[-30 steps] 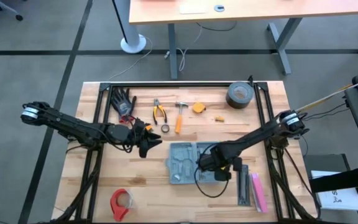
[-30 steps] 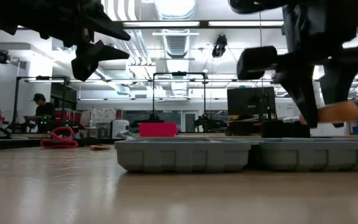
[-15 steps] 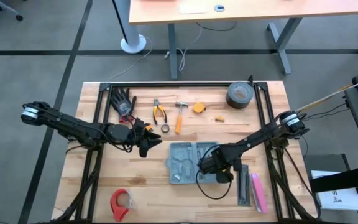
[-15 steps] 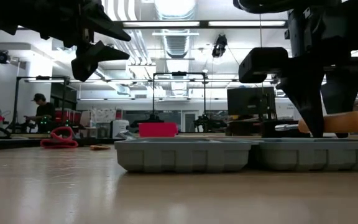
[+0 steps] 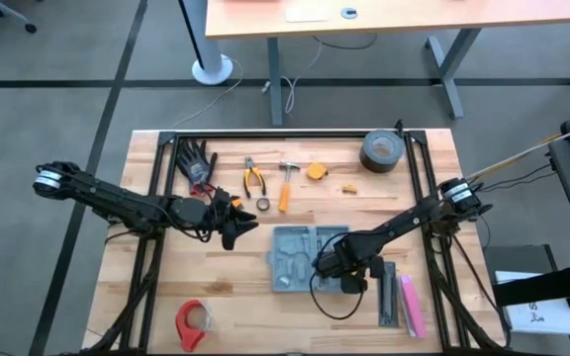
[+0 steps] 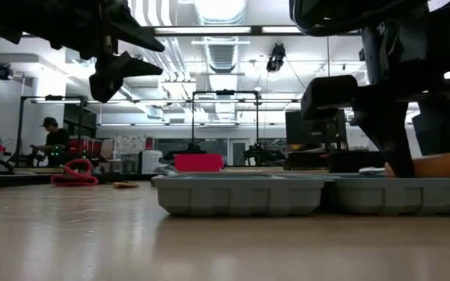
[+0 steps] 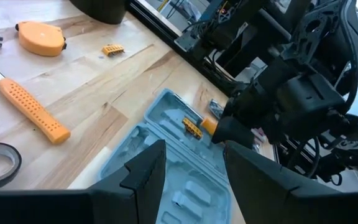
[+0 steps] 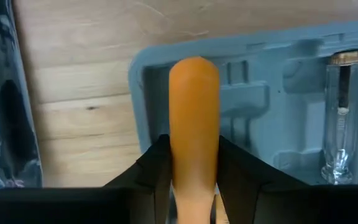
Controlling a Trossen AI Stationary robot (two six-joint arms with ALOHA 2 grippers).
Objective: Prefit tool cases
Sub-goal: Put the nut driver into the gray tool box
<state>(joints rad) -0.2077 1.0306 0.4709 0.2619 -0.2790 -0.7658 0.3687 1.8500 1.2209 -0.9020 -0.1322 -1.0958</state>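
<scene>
The blue-grey tool case (image 5: 295, 257) lies open and flat on the wooden table, its moulded tray (image 8: 278, 93) facing up. My right gripper (image 5: 349, 269) points down over the case's right end, shut on an orange tool handle (image 8: 193, 99). The same handle (image 6: 440, 165) lies level at the height of the case's rim. My left gripper (image 5: 245, 225) hangs open above the table, left of the case. Nothing is between its fingers (image 7: 143, 168). My right gripper pinches the orange handle's two long sides (image 8: 193, 155) between its two fingers. The fingers come from above, point down and lie across the handle. The handle is level, its rounded free end (image 8: 193, 65) over the tray's end. Whether it touches the tray I cannot tell.
A clear-handled tool (image 8: 340, 112) and a yellow piece (image 7: 192, 126) lie in the tray. On the far table are a hammer (image 5: 286, 185), pliers (image 5: 254, 178), a tape measure (image 5: 316, 171), a tape roll (image 5: 379, 151) and gloves (image 5: 197, 161). Black and pink bars (image 5: 404, 302) lie at the near right, a red dispenser (image 5: 194, 321) at the near left.
My right gripper has sunk with the orange handle, from above the case down to the level of its rim. The handle has stayed level. In the low view the case has shifted a little sideways. My left arm has kept still.
</scene>
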